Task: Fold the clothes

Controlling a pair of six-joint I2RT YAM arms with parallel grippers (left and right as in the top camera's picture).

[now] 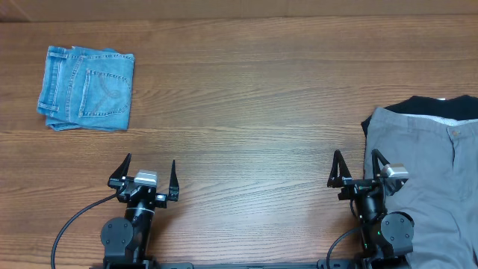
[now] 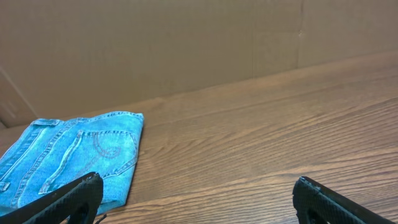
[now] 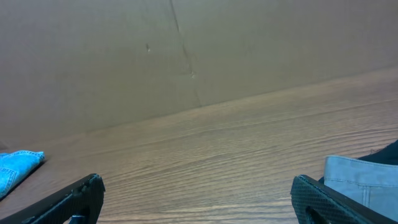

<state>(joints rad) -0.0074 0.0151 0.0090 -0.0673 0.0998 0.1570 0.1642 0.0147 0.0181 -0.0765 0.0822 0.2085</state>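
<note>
**Fold not yet begun: 2 empty end effectors, trousers at the right edge**

Nearest the arm bases, the left end effector (image 1: 150, 159) is seen spread wide with nothing between its fingers, parked high over bare wood. The right end effector (image 1: 355, 153) is likewise wide open and empty. Its outer finger is seen over the left border of the grey trousers (image 1: 426, 187) from overhead, though contact cannot be confirmed.

The trousers are laid out unfolded at the right side of the worktop (image 1: 254, 97), waistband and button towards the far side, and partly cut off by the frame. The step in hand is judged to be the opening one: no fold has been made. A pinch on the near-left border of the cloth is called for next, probably followed by a drag towards the centre so that both arms can reach.

Ample bare wood is offered in the middle for that. Farther off, a black garment (image 1: 441, 104) is tucked under the waistband and could be dragged along. Folded jeans (image 1: 87, 88) are kept at the far left, well apart, and a cardboard wall (image 3: 186, 56) closes the far edge.
</note>
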